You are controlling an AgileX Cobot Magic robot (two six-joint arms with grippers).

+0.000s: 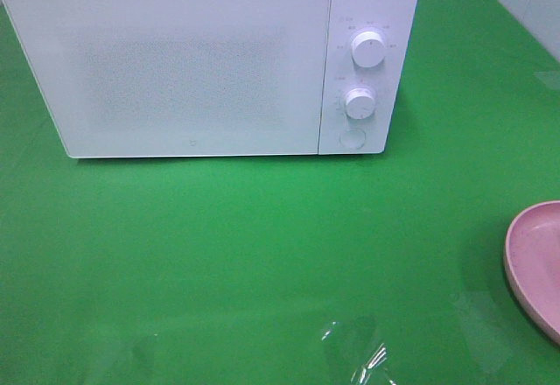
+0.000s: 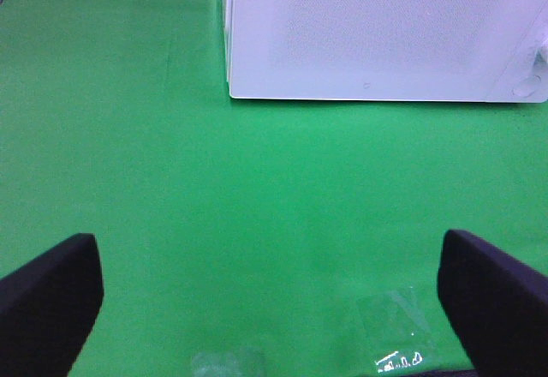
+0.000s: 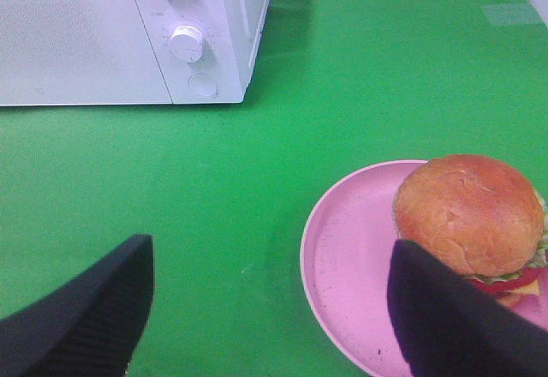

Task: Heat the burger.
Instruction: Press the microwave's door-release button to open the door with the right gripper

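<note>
Just 1x burger (image 3: pixel 469 214), 1x plate (image 3: pixel 342 261)

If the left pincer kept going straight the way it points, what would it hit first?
Probably the closed door of the white microwave; only green table lies between. If the left pincer angles downward, the table comes first.

The burger (image 3: pixel 469 214) is round, upright and intact. The top bun is glossy golden-brown. Frilly green lettuce, a red slice and a yellow edge show under its rim. It sits off-centre on a pink plate (image 3: pixel 342 257), with bare plate beside it. Only the plate's rim shows in the exterior high view, at the lower right edge of the frame.
</note>
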